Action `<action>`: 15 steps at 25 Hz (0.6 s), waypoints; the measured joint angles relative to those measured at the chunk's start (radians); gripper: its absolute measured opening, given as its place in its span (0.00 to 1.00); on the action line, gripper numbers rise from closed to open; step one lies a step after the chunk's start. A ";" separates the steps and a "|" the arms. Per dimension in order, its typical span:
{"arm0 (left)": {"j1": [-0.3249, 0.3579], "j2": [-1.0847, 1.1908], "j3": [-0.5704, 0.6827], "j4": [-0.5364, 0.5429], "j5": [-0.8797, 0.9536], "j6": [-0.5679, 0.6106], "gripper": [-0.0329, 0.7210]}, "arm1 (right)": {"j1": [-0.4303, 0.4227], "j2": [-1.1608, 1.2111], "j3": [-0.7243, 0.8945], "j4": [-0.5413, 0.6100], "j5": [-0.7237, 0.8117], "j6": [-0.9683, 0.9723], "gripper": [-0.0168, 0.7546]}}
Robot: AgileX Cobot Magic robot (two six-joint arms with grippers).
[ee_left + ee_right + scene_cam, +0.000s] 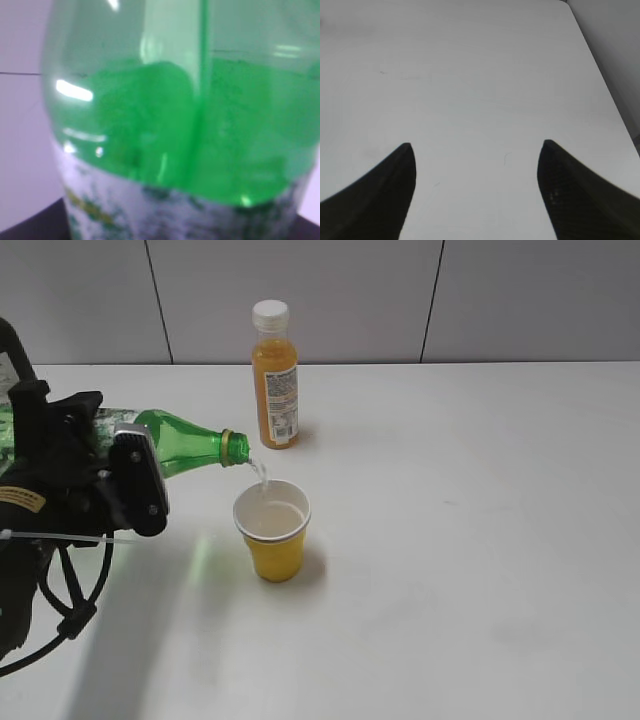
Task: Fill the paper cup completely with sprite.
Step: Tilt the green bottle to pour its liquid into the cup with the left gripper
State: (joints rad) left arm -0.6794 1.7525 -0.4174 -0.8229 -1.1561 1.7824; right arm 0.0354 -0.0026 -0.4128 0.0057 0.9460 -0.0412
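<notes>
The yellow paper cup point(273, 530) stands upright on the white table, white inside, with clear liquid part way up. My left gripper point(125, 480) is shut on the green sprite bottle point(185, 447), held nearly on its side with its open neck just above the cup's far-left rim. A thin clear stream point(260, 473) runs from the neck into the cup. The bottle point(190, 125) fills the left wrist view, blurred, with its label at the bottom. My right gripper point(476, 150) is open and empty over bare table; it is outside the exterior view.
An orange juice bottle point(274, 380) with a white cap stands upright behind the cup, close to the sprite bottle's neck. A grey panelled wall runs along the table's far edge. The table's right edge point(600, 75) shows in the right wrist view.
</notes>
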 joint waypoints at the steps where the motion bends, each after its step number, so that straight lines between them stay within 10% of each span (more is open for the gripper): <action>1: 0.000 0.000 0.000 0.000 0.000 0.005 0.66 | 0.000 0.000 0.000 0.000 0.000 0.000 0.78; 15: 0.000 0.000 0.000 0.006 -0.001 0.028 0.66 | 0.000 0.000 0.000 0.000 0.000 0.000 0.78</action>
State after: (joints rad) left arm -0.6794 1.7525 -0.4174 -0.8167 -1.1570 1.8102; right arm 0.0354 -0.0026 -0.4128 0.0057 0.9460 -0.0412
